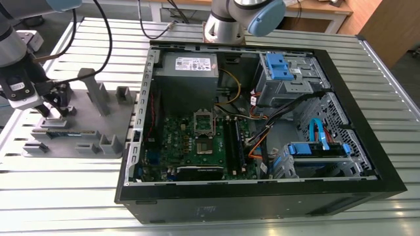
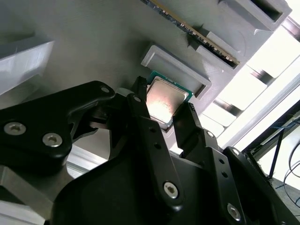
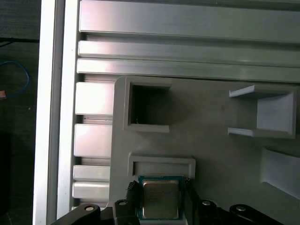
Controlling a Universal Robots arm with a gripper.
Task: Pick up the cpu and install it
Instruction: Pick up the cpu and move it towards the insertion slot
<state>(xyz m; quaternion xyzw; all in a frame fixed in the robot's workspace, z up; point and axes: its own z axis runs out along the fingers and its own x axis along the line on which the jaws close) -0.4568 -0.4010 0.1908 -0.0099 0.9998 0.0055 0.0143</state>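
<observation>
The single gripper [image 2: 164, 107] stood low over one grey tray [image 2: 93, 42], and its two black fingers [image 2: 140, 105] were closed in on the one cpu [image 2: 165, 99]. One finger lay against each of two opposite edges of the chip, and no gap showed on either side in both wrist views. The cpu lay flat between the fingertips, silver top up, with a thin green rim around it. I could not tell whether it rested on the tray or had cleared it.

In the first wrist view, the cpu [image 3: 161, 199] sat squarely between the gripper's [image 3: 161, 202] fingers. Just beyond the fingertips ran one low raised wall [image 3: 161, 166] of the tray. Further out from the gripper was one square recess [image 3: 147, 105] with nothing in it. One long memory stick [image 2: 197, 32] lay on the tray past the cpu, near the gripper but apart from it.

In the exterior view, the gripper [image 1: 54, 109] hung over the left part of the tray. Well away from the gripper stood one open computer case [image 1: 262, 196], lying on its side. Inside it was one green motherboard [image 1: 174, 142] with one silver-framed socket [image 1: 204, 123]. Tray and case both rested on one slatted metal table [image 1: 59, 196].
</observation>
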